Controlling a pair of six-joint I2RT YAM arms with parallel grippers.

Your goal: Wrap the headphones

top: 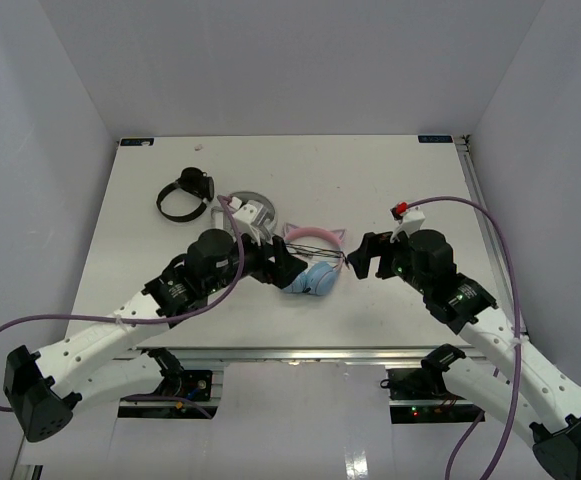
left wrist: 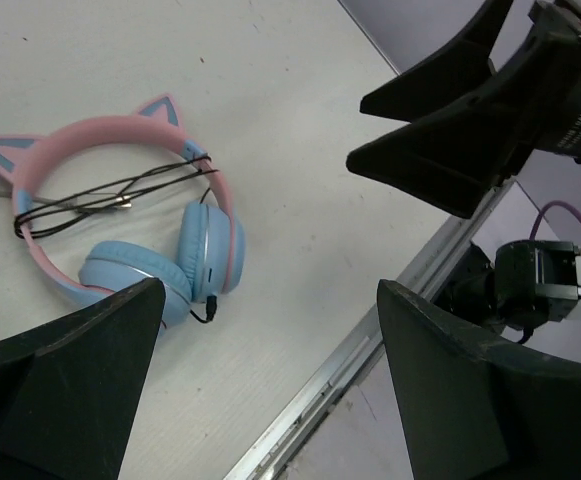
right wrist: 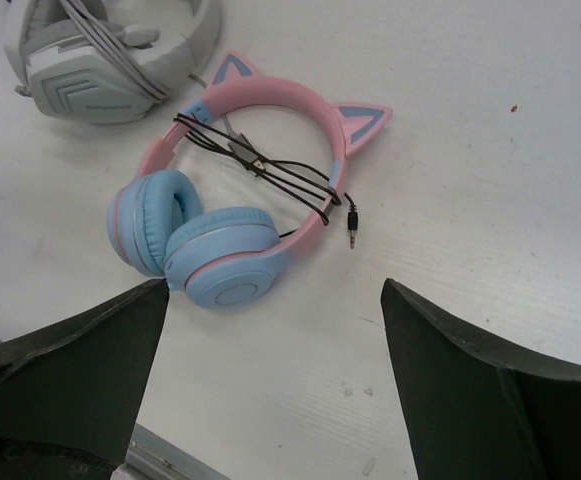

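The headphones lie on the white table, with a pink cat-eared headband and light blue ear cups. The thin dark cable is wound across the headband; its plug lies loose beside it. They also show in the left wrist view. My left gripper is open and empty, just left of the ear cups. My right gripper is open and empty, just right of the headband. Both hover above the table.
Grey-white headphones lie behind the pink ones, also in the right wrist view. Small black headphones lie at the back left. The table's metal front edge runs close by.
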